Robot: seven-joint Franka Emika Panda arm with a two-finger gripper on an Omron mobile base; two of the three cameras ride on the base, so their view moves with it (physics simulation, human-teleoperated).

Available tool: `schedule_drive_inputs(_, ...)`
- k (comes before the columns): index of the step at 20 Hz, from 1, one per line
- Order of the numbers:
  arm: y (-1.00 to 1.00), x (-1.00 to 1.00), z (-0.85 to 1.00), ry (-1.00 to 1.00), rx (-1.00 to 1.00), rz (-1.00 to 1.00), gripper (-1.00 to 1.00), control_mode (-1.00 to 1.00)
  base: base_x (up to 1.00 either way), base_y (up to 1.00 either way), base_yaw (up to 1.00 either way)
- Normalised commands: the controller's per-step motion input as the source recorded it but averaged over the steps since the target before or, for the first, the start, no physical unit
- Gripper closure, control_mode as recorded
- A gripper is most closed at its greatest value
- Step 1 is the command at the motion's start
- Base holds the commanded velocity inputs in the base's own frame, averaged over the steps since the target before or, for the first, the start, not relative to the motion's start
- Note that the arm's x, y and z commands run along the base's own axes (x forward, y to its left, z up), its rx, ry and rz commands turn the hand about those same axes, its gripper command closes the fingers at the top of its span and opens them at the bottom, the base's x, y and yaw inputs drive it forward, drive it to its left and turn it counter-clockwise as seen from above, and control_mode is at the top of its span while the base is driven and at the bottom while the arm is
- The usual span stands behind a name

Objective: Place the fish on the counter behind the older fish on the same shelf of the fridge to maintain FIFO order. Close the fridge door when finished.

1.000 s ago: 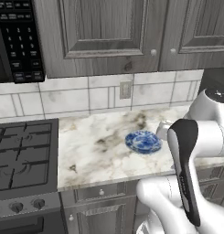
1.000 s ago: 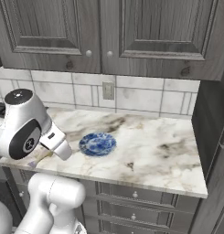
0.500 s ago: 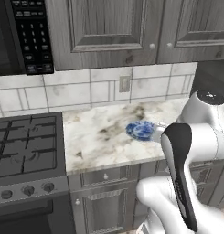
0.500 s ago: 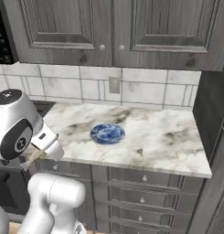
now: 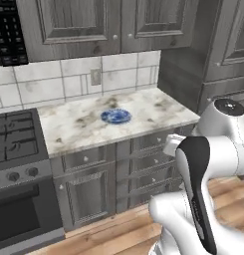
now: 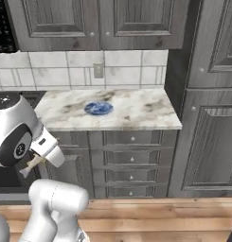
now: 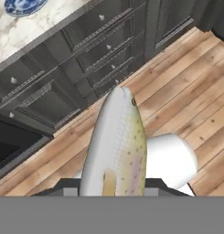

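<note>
While gripper (image 7: 114, 194) stays clamped on fish (image 7: 115, 146) at centre of hand view (head up-frame), body looks light, slick, rigid; mid-body hold suits.

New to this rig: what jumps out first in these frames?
The fish looms large in the hand view, sticking out from the shut gripper over the wood floor. In the right base view its tan tail pokes out beside the arm. Next comes the blue plate, alone on the marble counter between the stove and the tall dark cabinets.
</note>
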Motion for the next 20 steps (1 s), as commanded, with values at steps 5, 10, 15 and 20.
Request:
schedule_drive_inputs(5, 0.0, 0.0, 0.0, 0.0, 0.0, 0.0, 1.0, 1.0, -0.9, 0.29, -0.42)
schedule_drive_inputs(10, 0.0, 0.0, 0.0, 0.0, 0.0, 0.0, 1.0, 1.0, -0.97, 0.23, -0.41)
schedule_drive_inputs(15, 0.0, 0.0, 0.0, 0.0, 0.0, 0.0, 1.0, 1.0, -0.77, 0.13, -0.46)
schedule_drive_inputs(20, 0.0, 0.0, 0.0, 0.0, 0.0, 0.0, 1.0, 1.0, -0.02, -0.01, -0.78)
